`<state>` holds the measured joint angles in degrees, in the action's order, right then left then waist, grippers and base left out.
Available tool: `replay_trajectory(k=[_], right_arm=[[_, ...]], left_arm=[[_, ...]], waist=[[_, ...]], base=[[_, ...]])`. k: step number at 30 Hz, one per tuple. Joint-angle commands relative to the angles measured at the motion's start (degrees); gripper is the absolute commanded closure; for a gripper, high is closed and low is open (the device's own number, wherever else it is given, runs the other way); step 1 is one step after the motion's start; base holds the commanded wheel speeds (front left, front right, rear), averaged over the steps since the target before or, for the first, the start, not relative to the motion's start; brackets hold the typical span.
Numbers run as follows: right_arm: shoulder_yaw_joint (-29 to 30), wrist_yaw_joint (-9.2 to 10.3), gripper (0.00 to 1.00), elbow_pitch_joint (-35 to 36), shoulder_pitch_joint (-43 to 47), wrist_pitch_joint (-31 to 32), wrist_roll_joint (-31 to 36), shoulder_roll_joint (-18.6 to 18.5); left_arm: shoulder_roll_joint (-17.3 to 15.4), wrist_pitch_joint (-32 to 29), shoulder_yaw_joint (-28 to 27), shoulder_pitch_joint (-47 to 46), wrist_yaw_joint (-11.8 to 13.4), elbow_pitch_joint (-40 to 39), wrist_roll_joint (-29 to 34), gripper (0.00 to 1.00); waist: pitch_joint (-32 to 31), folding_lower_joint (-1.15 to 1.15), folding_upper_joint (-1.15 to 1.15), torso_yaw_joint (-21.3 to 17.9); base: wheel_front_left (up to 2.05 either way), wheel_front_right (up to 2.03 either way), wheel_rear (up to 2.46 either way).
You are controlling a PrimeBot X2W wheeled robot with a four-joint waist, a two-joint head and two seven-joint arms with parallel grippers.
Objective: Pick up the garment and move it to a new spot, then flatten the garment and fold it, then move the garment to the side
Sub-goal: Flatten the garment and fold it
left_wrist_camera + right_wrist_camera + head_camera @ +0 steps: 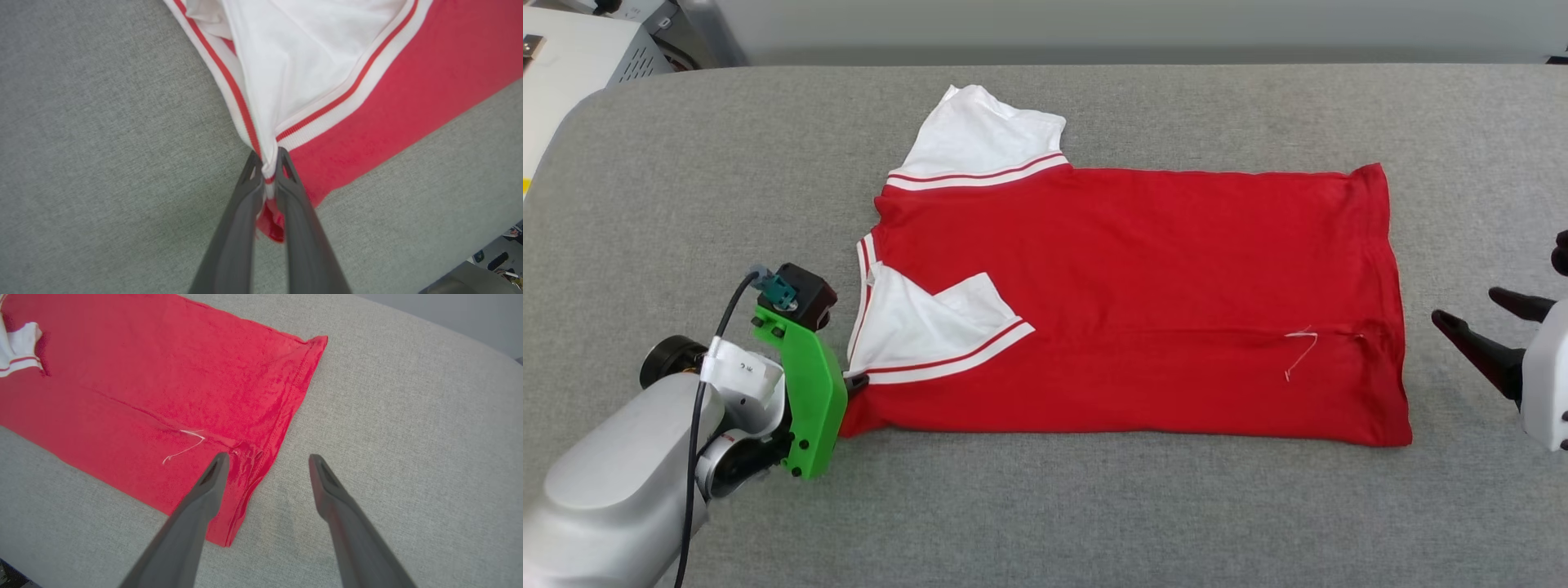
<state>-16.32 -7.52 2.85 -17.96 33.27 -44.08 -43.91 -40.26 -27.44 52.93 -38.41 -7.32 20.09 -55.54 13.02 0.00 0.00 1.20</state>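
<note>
The garment (1143, 302) stretches lengthwise from our left gripper (267, 163), clamped on its sleeve-end corner, to our right gripper (268, 457), wide open and empty just beside its hem.

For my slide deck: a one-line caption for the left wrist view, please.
Left gripper shut on the garment where two striped white edges meet; grey table beneath.

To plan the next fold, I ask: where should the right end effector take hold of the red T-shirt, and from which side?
Grip the garment at its near hem corner, coming from the robot's right across the grey table. The hem edge lies flat and faces the open right end effector, while the left end effector pinches the opposite, sleeve end.
</note>
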Motion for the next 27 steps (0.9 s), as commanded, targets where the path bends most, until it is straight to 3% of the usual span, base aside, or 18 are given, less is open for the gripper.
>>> replay_trajectory(k=[1,8,21,22,23,27], right_arm=[[-0.45,0.03,0.00,-0.03,-0.73,1.84,-0.81,-0.33],[-3.08,0.03,0.00,-3.86,-0.03,8.38,-2.18,1.09],[-11.68,0.03,0.00,-17.23,0.63,4.41,0.11,8.16],[-12.13,0.03,0.55,-17.82,0.54,3.14,-0.04,8.52],[-12.41,0.03,1.00,-18.22,0.40,1.98,-0.06,8.73],[-13.50,0.03,1.00,-19.54,-0.41,-1.99,-0.39,8.76]], left_arm=[[-0.50,0.57,-0.26,0.60,0.21,-0.66,0.42,1.00],[-0.70,0.91,0.46,0.51,1.42,-4.43,2.15,1.00],[-0.80,2.12,0.92,-0.18,2.01,-5.31,3.89,1.00],[-0.79,2.36,0.99,-0.06,1.99,-5.05,3.97,1.00],[-0.76,2.57,1.02,0.07,1.97,-4.82,3.97,1.00],[-0.86,3.49,1.25,1.12,1.83,-3.52,3.72,1.00]], waist=[[0.08,0.00,0.00,0.29],[1.42,0.00,0.00,1.40],[3.99,0.00,0.00,2.05],[3.94,0.00,0.00,1.99],[3.85,0.00,0.00,1.92],[2.59,0.00,0.00,1.19]], base=[[0.00,0.00,0.00],[0.00,0.00,0.00],[0.00,0.00,0.00],[0.00,0.00,0.00],[0.00,0.00,0.00],[0.00,0.00,0.00]])
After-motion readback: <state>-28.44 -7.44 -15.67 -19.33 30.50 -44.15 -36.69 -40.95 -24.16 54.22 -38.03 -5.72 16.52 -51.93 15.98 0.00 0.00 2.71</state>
